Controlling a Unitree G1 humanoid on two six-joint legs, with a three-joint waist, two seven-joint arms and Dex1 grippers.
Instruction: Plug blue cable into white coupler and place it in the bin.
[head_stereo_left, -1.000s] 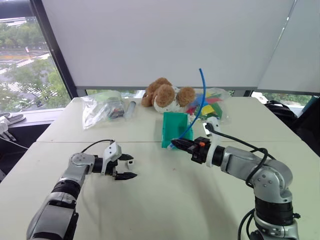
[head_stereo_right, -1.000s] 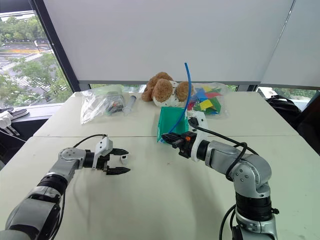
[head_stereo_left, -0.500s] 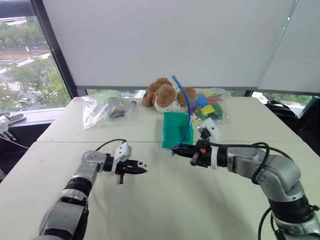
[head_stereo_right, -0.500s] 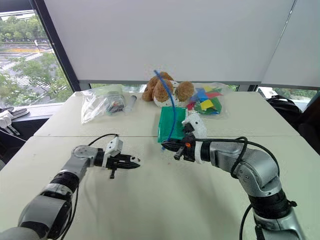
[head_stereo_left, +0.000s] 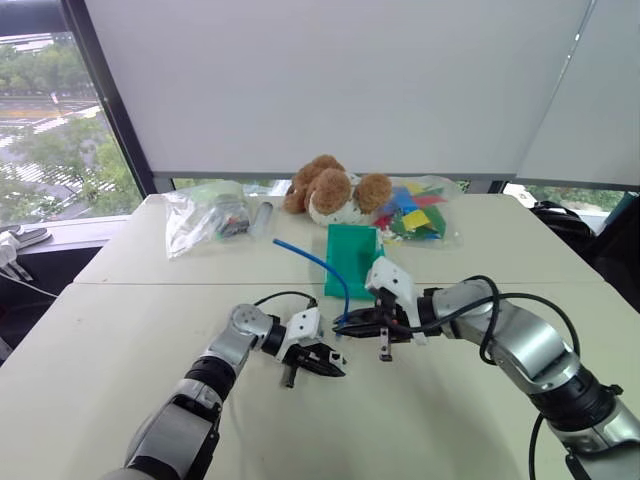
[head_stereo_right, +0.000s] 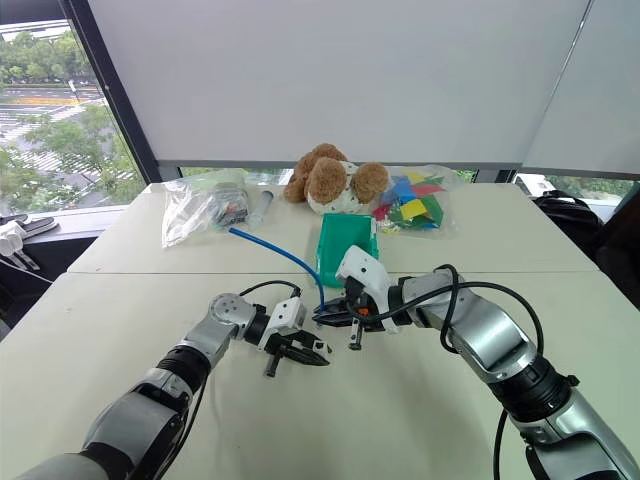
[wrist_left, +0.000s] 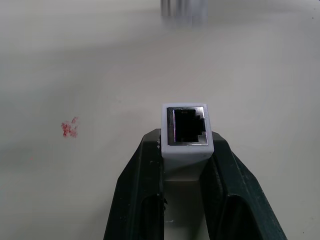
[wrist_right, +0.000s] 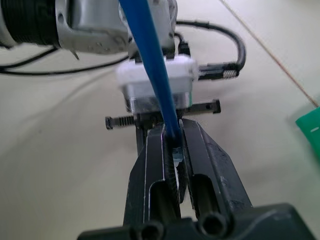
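Observation:
My left gripper (wrist_left: 186, 146) is shut on the white coupler (wrist_left: 186, 132), whose open socket faces up toward the wrist camera. In the eye views the left gripper (head_stereo_left: 325, 362) hovers low over the middle of the table. My right gripper (head_stereo_left: 341, 324) sits just beyond and to its right, tip to tip with it, shut on the plug end of the blue cable (head_stereo_left: 312, 260). The cable arcs up and away to the left. In the right wrist view the cable (wrist_right: 152, 65) runs out from between the fingers (wrist_right: 150, 160) toward the left gripper's white housing. The teal bin (head_stereo_left: 352, 258) stands right behind both grippers.
A plush dog (head_stereo_left: 330, 190) sits behind the bin. A clear bag (head_stereo_left: 205, 215) and a grey tube (head_stereo_left: 262, 215) lie at the back left. A bag of coloured pieces (head_stereo_left: 420, 215) lies at the back right. The table (wrist_left: 69, 127) bears a small red mark.
The left gripper shut on the coupler and carried it right to the table's middle. The right gripper rolled and sank a little, swinging the cable from upright over to the left.

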